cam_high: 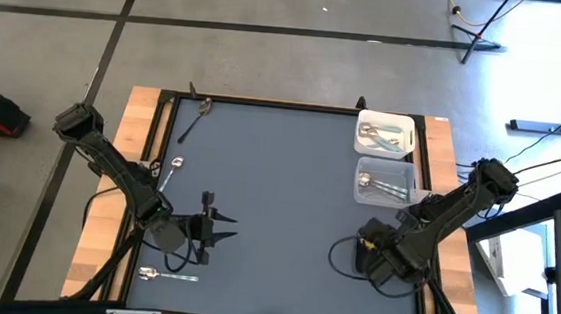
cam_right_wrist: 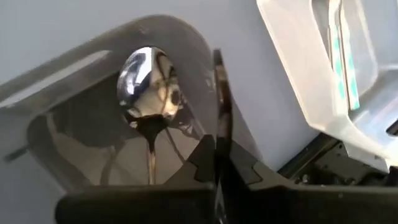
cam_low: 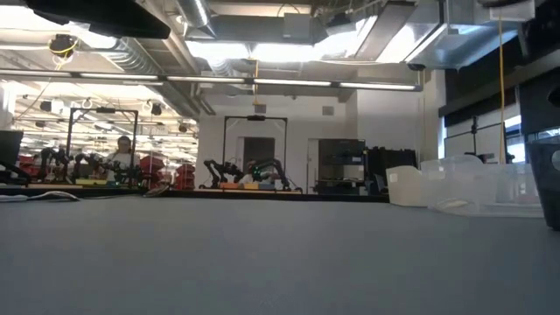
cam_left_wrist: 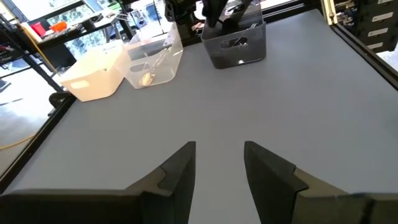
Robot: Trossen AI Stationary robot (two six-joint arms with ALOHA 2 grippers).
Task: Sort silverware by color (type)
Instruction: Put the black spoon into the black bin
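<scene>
**Right tool parked over dark bin, left tool free mid-surface**

My right tool point(cam_right_wrist: 217, 155) is pressed together on a piece of silverware, hovering over the dark translucent bin point(cam_right_wrist: 93, 81), where a shiny silver spoon with a rounded bowl point(cam_right_wrist: 148, 84) lies. My guess: that bin takes that type.

My left tool point(cam_left_wrist: 219, 165) is spread with nothing between its fingers, well above the grey-blue surface point(cam_high: 279, 177), probably lining up the next pick.

Remaining loose silverware sits on the left side: a darker spoon point(cam_high: 200, 114) at the far edge, a silver spoon point(cam_high: 172, 170) mid-left, and a silver piece point(cam_high: 164, 275) at the near edge. The white bin point(cam_high: 384, 132) and the clear bin point(cam_high: 383, 181) already hold pieces.
</scene>
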